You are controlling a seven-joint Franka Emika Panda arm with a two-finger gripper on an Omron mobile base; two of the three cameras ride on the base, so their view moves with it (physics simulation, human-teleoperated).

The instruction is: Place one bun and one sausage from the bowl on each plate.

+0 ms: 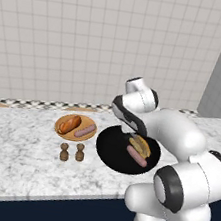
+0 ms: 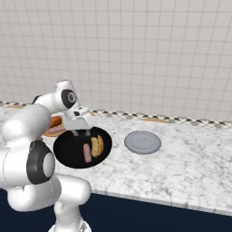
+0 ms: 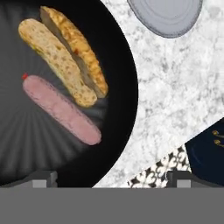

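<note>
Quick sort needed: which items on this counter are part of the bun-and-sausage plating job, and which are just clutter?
Job items:
- black bowl, holding a bun and a sausage
- wooden plate, already carrying a bun and a sausage
- grey plate, bare
- gripper, open above the bowl

Lying about:
- two small brown shakers, standing in front of the wooden plate
</note>
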